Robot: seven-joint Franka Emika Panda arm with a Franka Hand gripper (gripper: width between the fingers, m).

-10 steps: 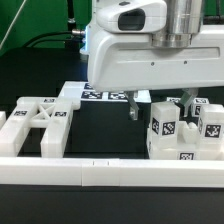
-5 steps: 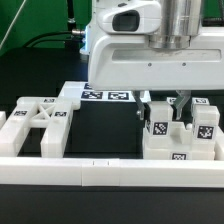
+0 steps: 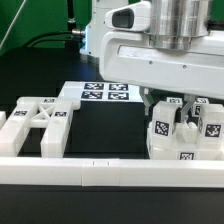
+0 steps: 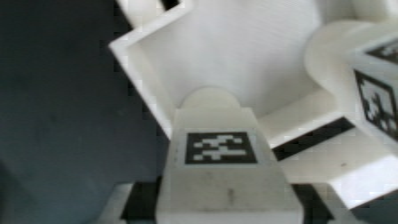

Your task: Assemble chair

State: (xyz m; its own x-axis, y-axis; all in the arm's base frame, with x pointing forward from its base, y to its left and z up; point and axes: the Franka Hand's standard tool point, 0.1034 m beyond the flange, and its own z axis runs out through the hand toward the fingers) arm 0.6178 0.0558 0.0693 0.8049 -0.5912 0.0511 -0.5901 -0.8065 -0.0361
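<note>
My gripper (image 3: 167, 116) is shut on a white chair leg (image 3: 164, 131) with a square tag, holding it upright at the exterior view's right. The leg stands among other white tagged chair pieces: a second upright piece (image 3: 210, 124) beside it and a low slab (image 3: 187, 153) below. In the wrist view the tagged leg (image 4: 217, 148) fills the space between the jaws of my gripper (image 4: 221, 205), with a white slab (image 4: 214, 55) beyond it. A flat white frame-like chair piece (image 3: 36, 122) with tags lies at the exterior view's left.
The marker board (image 3: 104, 92) lies on the back part of the black mat. A long white border rail (image 3: 100, 171) runs along the front edge. My arm's white body (image 3: 160, 50) hangs over the right half of the scene.
My arm has shifted to the exterior view's right, uncovering more of the marker board. The held leg moved slightly with it. The frame piece on the left has not moved.
</note>
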